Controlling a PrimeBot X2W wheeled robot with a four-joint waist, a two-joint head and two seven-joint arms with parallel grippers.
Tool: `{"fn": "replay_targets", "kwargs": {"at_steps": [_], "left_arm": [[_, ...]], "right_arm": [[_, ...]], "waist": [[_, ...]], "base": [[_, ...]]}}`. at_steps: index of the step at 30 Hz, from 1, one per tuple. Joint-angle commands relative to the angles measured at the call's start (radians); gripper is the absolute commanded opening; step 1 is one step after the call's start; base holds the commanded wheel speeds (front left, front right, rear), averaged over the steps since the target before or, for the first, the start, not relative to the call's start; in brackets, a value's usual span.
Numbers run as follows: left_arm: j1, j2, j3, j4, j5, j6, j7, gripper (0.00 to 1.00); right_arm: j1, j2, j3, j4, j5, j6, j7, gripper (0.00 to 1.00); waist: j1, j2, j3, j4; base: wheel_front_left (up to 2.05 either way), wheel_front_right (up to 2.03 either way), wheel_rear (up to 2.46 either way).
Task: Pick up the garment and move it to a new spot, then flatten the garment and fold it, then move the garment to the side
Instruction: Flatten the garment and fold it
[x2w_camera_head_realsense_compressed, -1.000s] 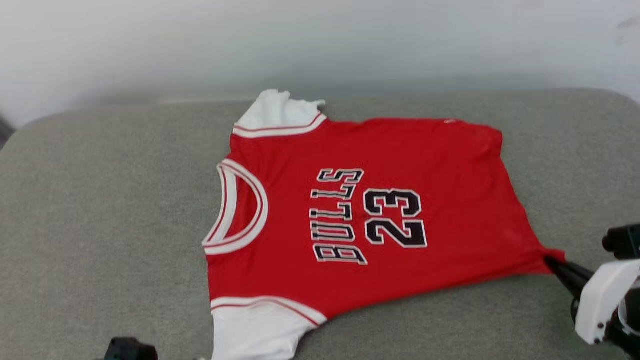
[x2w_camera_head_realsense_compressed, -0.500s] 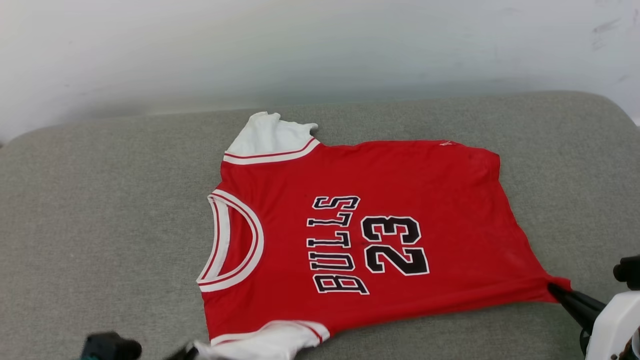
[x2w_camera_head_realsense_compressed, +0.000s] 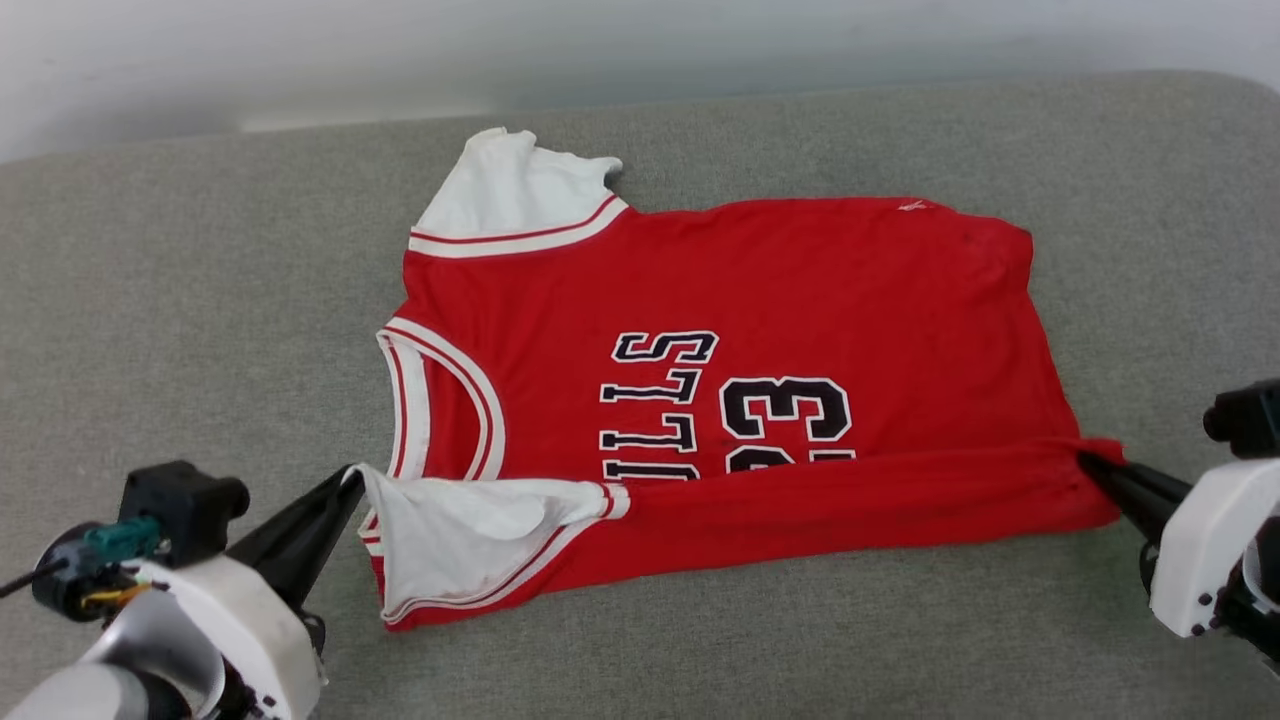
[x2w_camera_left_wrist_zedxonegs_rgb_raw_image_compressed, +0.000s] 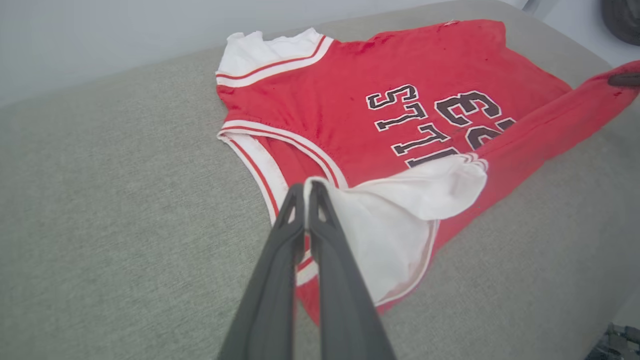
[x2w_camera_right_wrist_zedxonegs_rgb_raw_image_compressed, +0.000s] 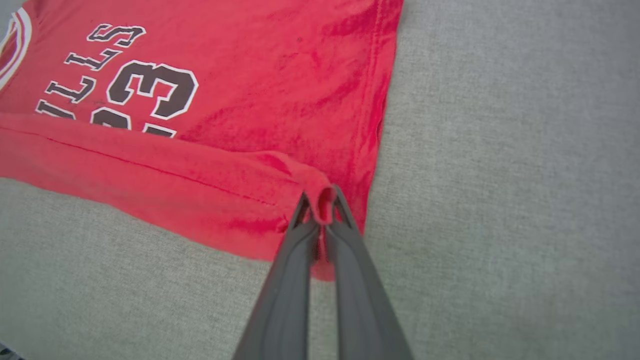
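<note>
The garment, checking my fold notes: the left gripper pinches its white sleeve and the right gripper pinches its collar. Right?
No. The right gripper pinches the garment at a red bottom corner, not the collar; the right wrist view shows it. The left gripper does pinch the white sleeve.

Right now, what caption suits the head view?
Jaws shut on a white sleeve and the hem corner, the red jersey's near edge lies folded over its lettering.
</note>
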Motion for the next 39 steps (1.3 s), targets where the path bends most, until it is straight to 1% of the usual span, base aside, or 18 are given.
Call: {"fn": "replay_targets", "kwargs": {"at_steps": [1, 7, 13, 14, 15, 16, 17, 22, 26, 29, 33, 36, 39], "left_arm": [[-0.025, -0.003, -0.006, 0.011, 0.008, -0.008, 0.006, 0.00], [-0.181, -0.037, -0.051, 0.155, 0.075, -0.060, 0.019, 0.00], [-0.289, -0.102, -0.095, 0.290, 0.127, -0.081, -0.001, 0.00], [-0.300, -0.113, -0.104, 0.312, 0.136, -0.084, -0.005, 0.17], [-0.307, -0.122, -0.116, 0.333, 0.144, -0.086, -0.008, 0.45], [-0.314, -0.133, -0.122, 0.353, 0.151, -0.087, -0.015, 0.94], [-0.319, -0.144, -0.124, 0.375, 0.153, -0.081, -0.022, 1.00], [-0.303, -0.187, -0.138, 0.455, 0.148, -0.058, -0.032, 1.00], [-0.276, -0.219, -0.130, 0.469, 0.130, -0.023, -0.044, 1.00], [-0.236, -0.231, -0.121, 0.444, 0.113, 0.014, -0.039, 1.00], [-0.158, -0.231, -0.099, 0.369, 0.087, 0.086, -0.029, 1.00], [-0.094, -0.217, -0.092, 0.298, 0.081, 0.135, -0.018, 1.00], [-0.026, -0.206, -0.086, 0.236, 0.064, 0.181, 0.007, 1.00]], "right_arm": [[-0.017, 0.012, -0.002, 0.003, -0.004, -0.001, 0.006, 0.00], [-0.116, 0.054, 0.005, 0.050, -0.054, -0.001, 0.062, 0.00], [-0.172, 0.086, 0.011, 0.118, -0.095, -0.001, 0.088, 0.00], [-0.175, 0.093, 0.011, 0.132, -0.101, -0.001, 0.095, 0.00], [-0.179, 0.100, 0.011, 0.141, -0.106, -0.001, 0.096, 0.10], [-0.182, 0.109, 0.005, 0.154, -0.108, -0.001, 0.097, 1.00], [-0.184, 0.116, 0.002, 0.159, -0.113, -0.001, 0.087, 1.00], [-0.178, 0.135, 0.005, 0.176, -0.133, -0.001, 0.063, 1.00], [-0.139, 0.156, -0.023, 0.166, -0.113, -0.001, 0.046, 1.00], [-0.105, 0.160, -0.051, 0.139, -0.114, -0.001, 0.037, 1.00], [-0.035, 0.179, -0.110, 0.103, -0.138, -0.001, 0.056, 1.00], [0.010, 0.206, -0.165, 0.064, -0.172, -0.001, 0.089, 1.00], [0.058, 0.249, -0.227, 0.008, -0.196, -0.001, 0.119, 1.00]], "waist": [[-0.0001, -0.0001, 0.035, -0.001], [-0.0001, -0.0001, 0.094, 0.001], [-0.0001, -0.0001, 0.111, 0.010], [-0.0001, -0.0001, 0.110, 0.012], [-0.0001, -0.0001, 0.108, 0.012], [-0.0001, -0.0001, 0.104, 0.013], [-0.0001, -0.0001, 0.100, 0.013], [-0.0001, -0.0001, 0.061, 0.014], [-0.0001, -0.0001, 0.016, 0.019], [-0.0001, -0.0001, -0.018, 0.018], [-0.0001, -0.0001, -0.050, 0.013], [-0.0001, -0.0001, -0.059, 0.005], [-0.0001, -0.0001, -0.062, -0.002]], "base": [[0.00, 0.00, 0.00], [0.00, 0.00, 0.00], [0.00, 0.00, 0.00], [0.00, 0.00, 0.00], [0.00, 0.00, 0.00], [0.00, 0.00, 0.00], [0.00, 0.00, 0.00], [0.00, 0.00, 0.00], [0.00, 0.00, 0.00], [0.00, 0.00, 0.00], [0.00, 0.00, 0.00], [0.00, 0.00, 0.00], [0.00, 0.00, 0.00]]}}
